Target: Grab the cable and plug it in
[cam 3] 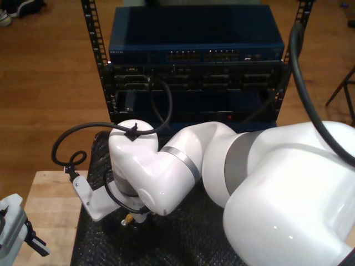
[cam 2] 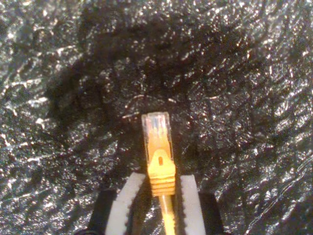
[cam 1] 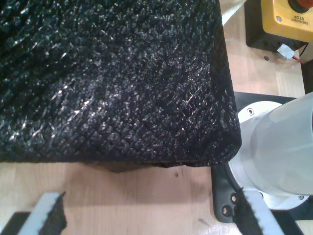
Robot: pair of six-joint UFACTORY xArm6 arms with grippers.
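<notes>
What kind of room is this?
Likely a robotics lab set up for network work: an equipment rack with a blue switch, an emergency-stop box, and a wooden bench.

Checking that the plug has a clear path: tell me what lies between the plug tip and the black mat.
Nothing that I can see. In the second wrist view, my second gripper holds the cable; its plug points at bare black mat.

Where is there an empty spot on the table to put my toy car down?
The bare wooden table beside the black mat edge, between my first gripper's fingers, is free. The mat ahead of the cable plug in my second gripper is bare too. It is crowded by the emergency stop box and arm base.
</notes>
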